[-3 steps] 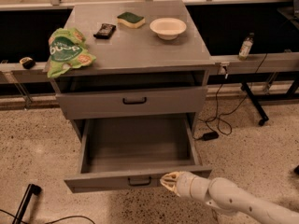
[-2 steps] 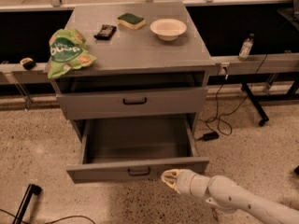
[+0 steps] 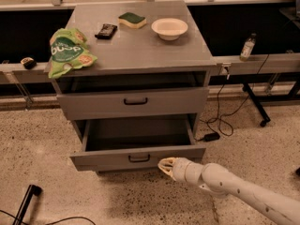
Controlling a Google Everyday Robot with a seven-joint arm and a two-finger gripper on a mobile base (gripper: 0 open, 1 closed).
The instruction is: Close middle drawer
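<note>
The middle drawer (image 3: 137, 159) of the grey cabinet (image 3: 136, 50) stands pulled out, a deep empty grey box with a low front and a small black handle (image 3: 139, 158). My gripper (image 3: 165, 166), with cream fingertips on a white arm that comes in from the lower right, is at the front panel just right of the handle, against its lower edge. Its fingers are together and hold nothing. The top drawer (image 3: 133, 102) above has a taller front and sits nearly flush. The lowest drawer is hidden under the open one.
On the cabinet top lie a green chip bag (image 3: 68, 51), a dark bar (image 3: 106, 30), a green sponge (image 3: 131, 19) and a white bowl (image 3: 169, 27). A bottle (image 3: 247, 47) stands on the right ledge. Cables (image 3: 225, 121) run over the speckled floor at the right.
The middle drawer has slid back into the cabinet, so less of its inside shows. My gripper has moved forward with it, staying at the front panel.
</note>
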